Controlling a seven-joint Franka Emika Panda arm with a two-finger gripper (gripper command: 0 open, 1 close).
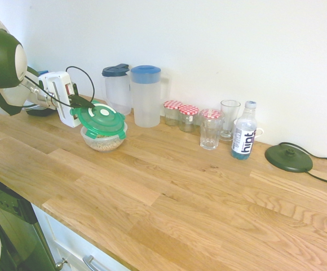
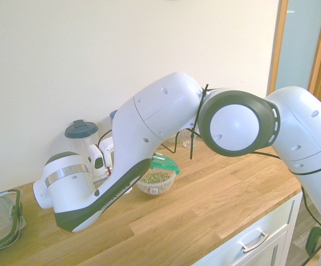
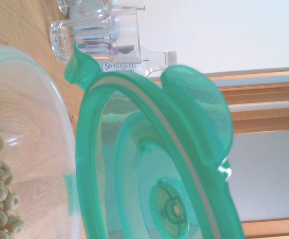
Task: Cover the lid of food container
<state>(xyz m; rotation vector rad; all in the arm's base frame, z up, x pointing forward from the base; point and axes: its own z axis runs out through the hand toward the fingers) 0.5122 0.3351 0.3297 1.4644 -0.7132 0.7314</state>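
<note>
Setting: kitchen with a pale wall and a long oak worktop (image 1: pixel 169 186) that carries everything.
End effector: the end effector (image 1: pixel 83 103) comes in level from 9 o'clock in the first exterior view, its fingers pressed together on the near edge of the lid (image 1: pixel 101 119), pinching it.
Lid: green, round, held tilted, its far edge dipping toward the bowl and its gripped edge higher.
Key relation: the food container (image 1: pixel 104 138) sits on the worktop directly under the lid, toward 5 o'clock from the end effector; the lid seems to hover just above the rim, not yet seated. My reading is that it needs levelling and lowering to sit square.
Beyond: two jugs (image 1: pixel 132 93) at 1 o'clock, then jars, glasses and a water bottle (image 1: pixel 244 131) farther along at 3 o'clock.
Hard to tell: the second exterior view hides most of the lid behind the arm; whether the low edge already touches the rim is unclear.
</note>
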